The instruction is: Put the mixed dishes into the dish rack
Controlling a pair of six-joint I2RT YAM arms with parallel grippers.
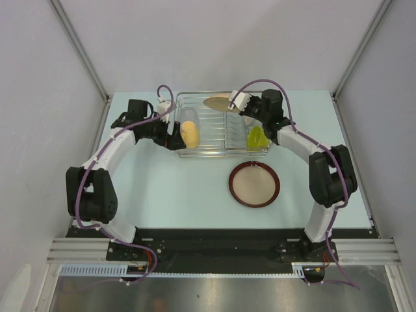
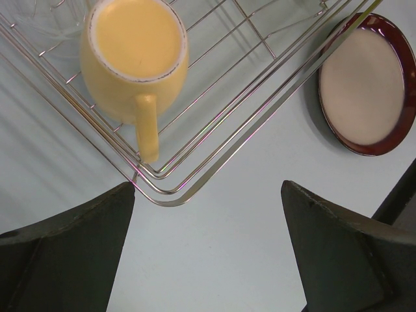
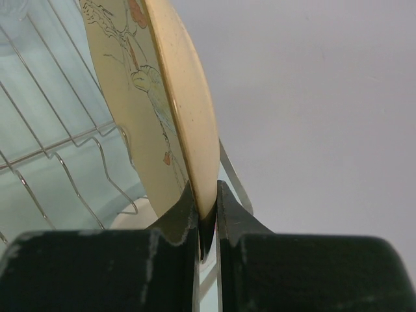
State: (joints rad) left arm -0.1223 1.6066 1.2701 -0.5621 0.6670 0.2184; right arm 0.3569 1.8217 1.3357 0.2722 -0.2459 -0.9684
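The tabletop (image 1: 169,195) carries the dish rack (image 1: 221,155), which lies directly beneath the right end effector (image 3: 207,195) and just ahead of the left end effector (image 2: 208,214).

The step in hand is judged to be the slotting of the round wooden plate (image 3: 185,110) into the rack. The right end effector is clamped on the rim of this plate, which is held on edge above the far side of the rack. For a good placement:

- The plate edge should be lined up with a gap between two upright wires below the end effector.
- The plate should be kept near upright while it is lowered.
- The grip should be released only once the rim is borne by the base wires.

The beige plate with dark-brown rim (image 1: 253,184) lies flat on the tabletop, outside the rack and well apart from both end effectors on their near side; it is not yet loaded.

The wooden plate is pale cream at the rim, with a leaf pattern outlined on its face.

The yellow-orange mug (image 2: 133,58) lies in the rack corner just ahead of the left end effector, whose jaws are spread with nothing between them.

The lime-green bowl (image 1: 257,138) sits in the rack on the near side of the right end effector, under its wrist.
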